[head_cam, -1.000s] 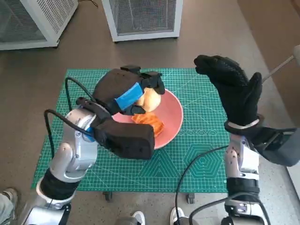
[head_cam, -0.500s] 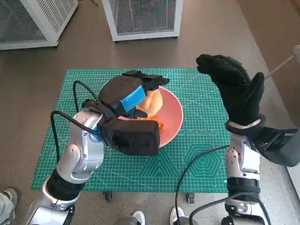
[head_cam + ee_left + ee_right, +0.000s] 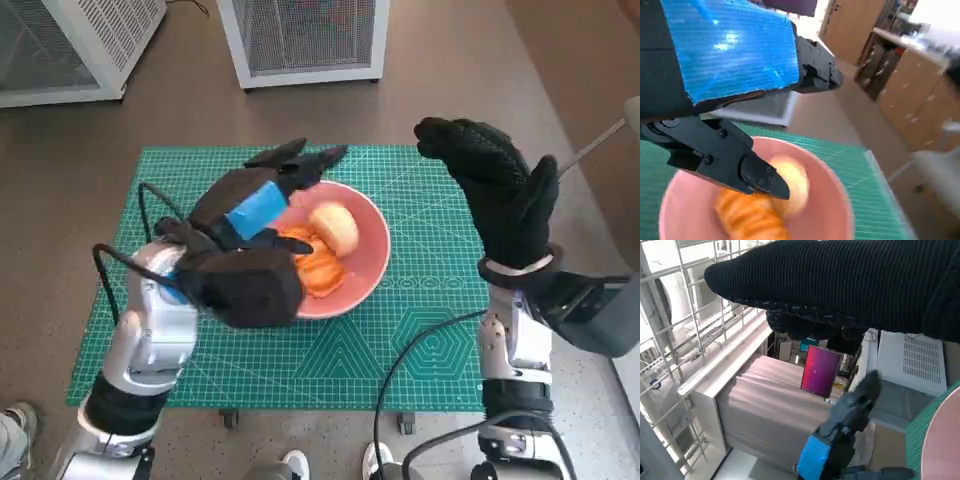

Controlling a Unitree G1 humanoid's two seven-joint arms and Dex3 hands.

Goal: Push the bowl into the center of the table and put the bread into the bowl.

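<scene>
We see the left robot hand (image 3: 262, 200) above the pink bowl (image 3: 368, 262), over the side of it nearest the left arm. Its black fingers (image 3: 305, 158) are spread apart and point away from the robot, past the far rim. It holds nothing. In the left wrist view its fingers (image 3: 760, 175) hang just over the food, and we cannot tell if they touch it. The round pale bread (image 3: 334, 228) lies inside the bowl, just beside the left robot hand, toward the right arm. An orange bread (image 3: 318, 266) lies next to it in the bowl, partly under the hand. The bowl sits on the green mat (image 3: 420, 340) on the table, near the middle. The right robot hand (image 3: 497, 190) is up in the air, off to the side of the bowl. Its gloved fingers are open and it holds nothing.
</scene>
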